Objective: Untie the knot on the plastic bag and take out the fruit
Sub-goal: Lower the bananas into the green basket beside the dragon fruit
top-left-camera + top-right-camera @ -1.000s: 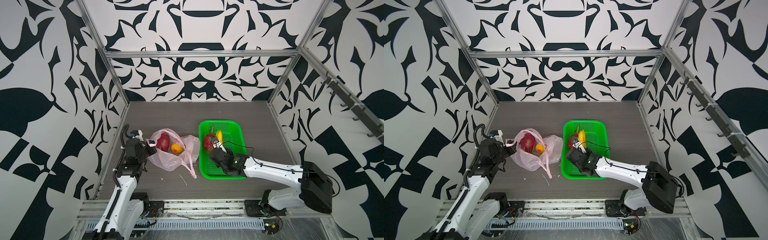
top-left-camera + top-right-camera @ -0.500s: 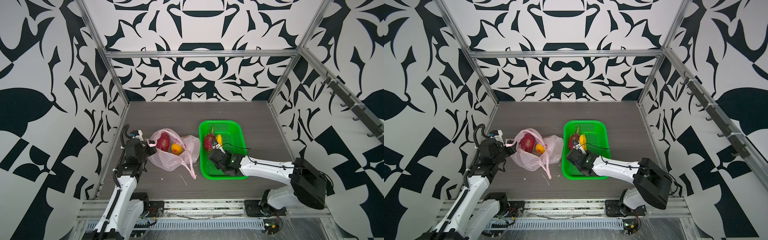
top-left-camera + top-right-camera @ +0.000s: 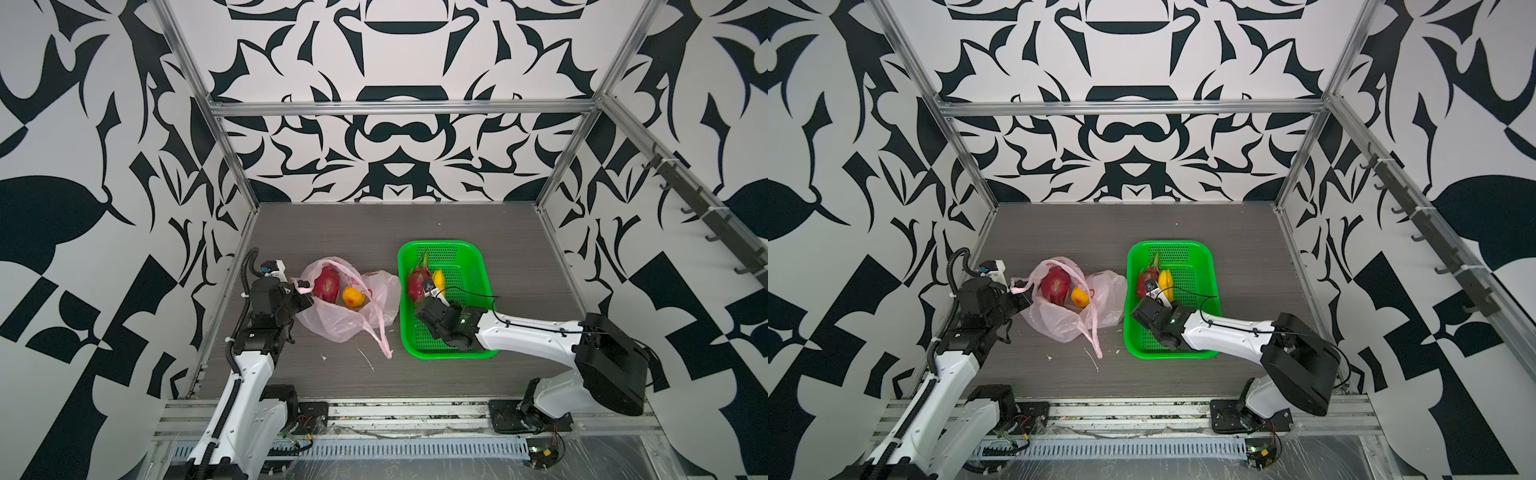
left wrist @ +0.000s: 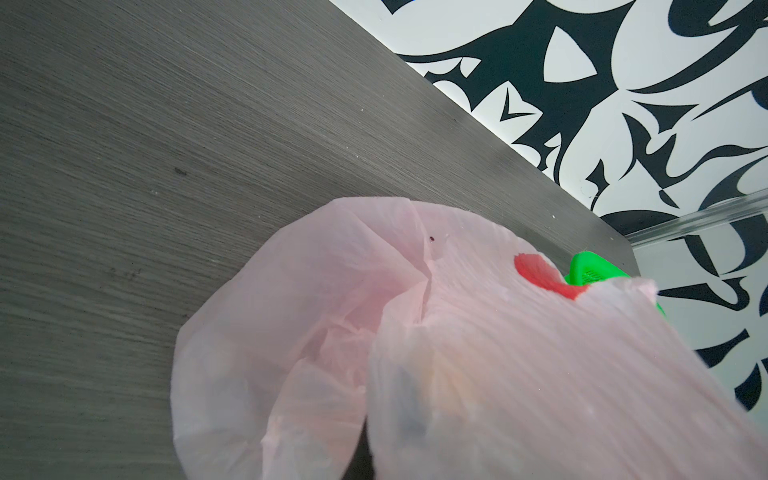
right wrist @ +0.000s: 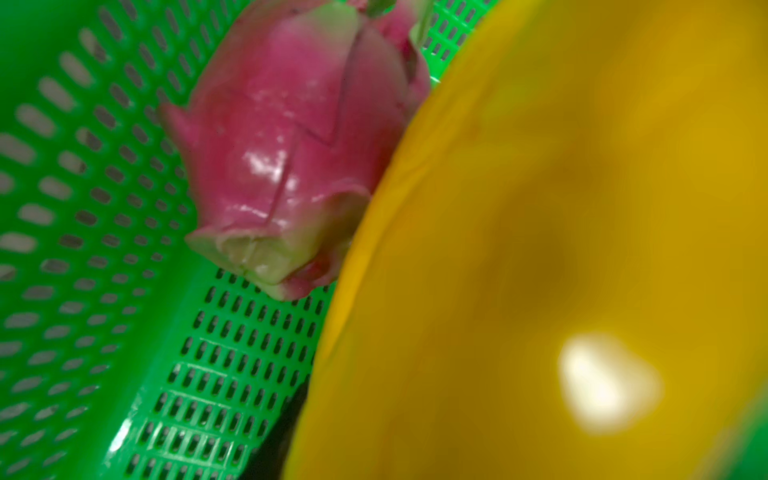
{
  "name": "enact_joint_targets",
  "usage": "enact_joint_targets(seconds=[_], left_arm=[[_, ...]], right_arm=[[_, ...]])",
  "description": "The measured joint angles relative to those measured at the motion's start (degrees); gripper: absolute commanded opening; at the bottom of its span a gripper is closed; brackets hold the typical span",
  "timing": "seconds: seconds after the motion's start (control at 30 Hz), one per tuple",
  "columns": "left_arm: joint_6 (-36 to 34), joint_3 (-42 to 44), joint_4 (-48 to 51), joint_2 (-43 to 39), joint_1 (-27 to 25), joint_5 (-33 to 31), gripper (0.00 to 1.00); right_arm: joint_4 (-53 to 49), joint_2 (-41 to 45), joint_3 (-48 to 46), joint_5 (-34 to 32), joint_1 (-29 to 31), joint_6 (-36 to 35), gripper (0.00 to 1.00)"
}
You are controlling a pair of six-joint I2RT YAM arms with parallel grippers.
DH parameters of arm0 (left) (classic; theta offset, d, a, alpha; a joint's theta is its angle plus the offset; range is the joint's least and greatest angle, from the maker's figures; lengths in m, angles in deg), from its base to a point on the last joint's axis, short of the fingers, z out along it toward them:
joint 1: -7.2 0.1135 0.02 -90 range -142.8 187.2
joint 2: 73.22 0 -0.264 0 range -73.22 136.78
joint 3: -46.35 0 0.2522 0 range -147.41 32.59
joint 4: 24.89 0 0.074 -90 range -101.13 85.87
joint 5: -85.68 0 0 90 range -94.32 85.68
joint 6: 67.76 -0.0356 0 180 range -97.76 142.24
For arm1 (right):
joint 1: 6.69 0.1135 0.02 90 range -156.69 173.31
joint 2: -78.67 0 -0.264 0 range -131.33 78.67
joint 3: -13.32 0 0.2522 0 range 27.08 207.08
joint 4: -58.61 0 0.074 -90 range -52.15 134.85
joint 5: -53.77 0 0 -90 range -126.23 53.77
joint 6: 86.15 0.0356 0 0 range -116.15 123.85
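Lingering at the bananas [image 3: 438,277], your right gripper [image 3: 430,291] shows no readable jaws; left gripper [image 3: 298,291] stays clamped on the still-loaded bag [image 3: 332,326].

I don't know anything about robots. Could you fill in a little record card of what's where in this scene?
Bag: plastic bag, mouth open, lying on the table left of the green basket
Inside bag: bagged dragon fruit; round orange fruit
Inside basket: basket dragon fruit; bananas
Left gripper: shut on the bag's edge
Right gripper: low in the basket at the bananas; whether it is gripping cannot be told
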Motion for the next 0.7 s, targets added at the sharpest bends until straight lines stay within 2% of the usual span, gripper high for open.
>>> enact_joint_targets(seconds=[0.13, 0.7], left_arm=[[-0.02, 0.00, 0.00, -0.11, 0.00, -0.02, 0.00], [0.00, 0.00, 0.00, -0.11, 0.00, 0.00, 0.00]], right_arm=[[-0.79, -0.26, 0.37, 1.14, -0.02, -0.11, 0.56], [-2.49, 2.69, 1.62, 4.24, -0.02, 0.13, 0.61]])
